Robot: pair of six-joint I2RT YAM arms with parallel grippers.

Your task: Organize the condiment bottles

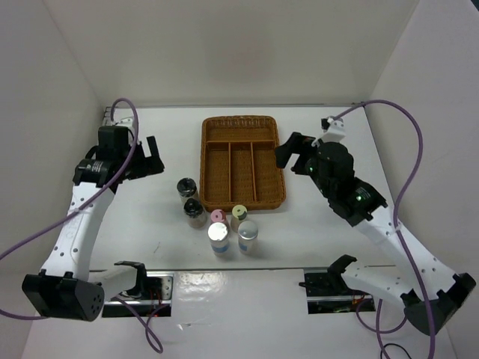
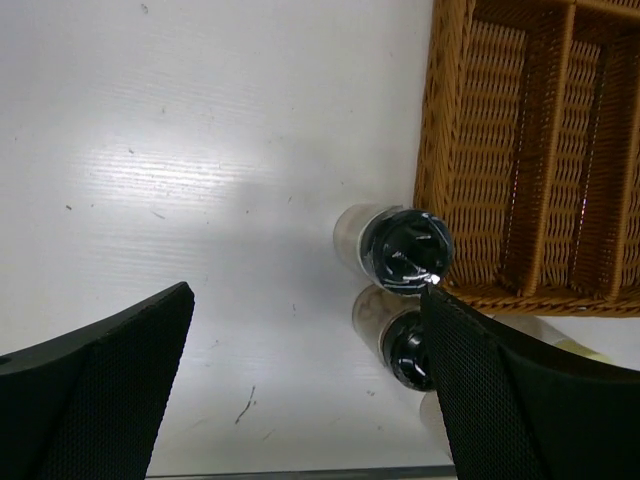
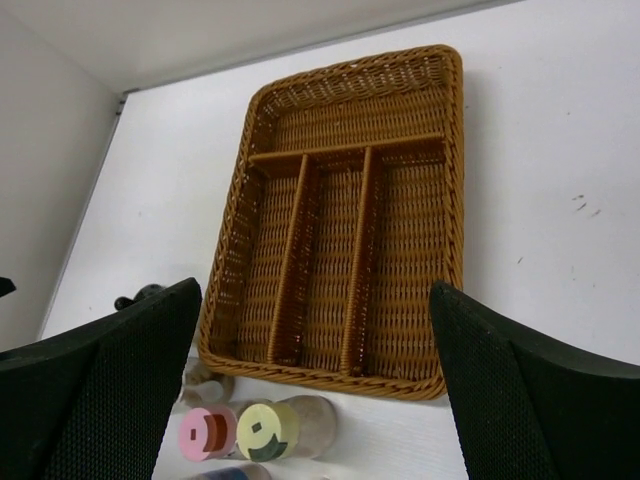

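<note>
1. Wicker tray (image 1: 241, 126) empty; six condiment bottles (image 1: 220, 236) clustered beside its near edge.
2. Left gripper (image 1: 152, 158), right gripper (image 1: 287, 153): jaws spread, nothing held.
3. First pick pending; left should descend over black-capped bottle (image 2: 404, 250).

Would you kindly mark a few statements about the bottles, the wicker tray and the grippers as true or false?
1. The wicker tray holds no bottles. True.
2. Both grippers are shut on bottles. False: the left gripper and the right gripper are open and hold nothing.
3. The pink-capped bottle stands beside the yellow-capped bottle. True.
4. Both black-capped bottles lie in the tray. False: the far black-capped bottle and the near black-capped bottle stand on the table, on the left arm's side of the tray.
</note>
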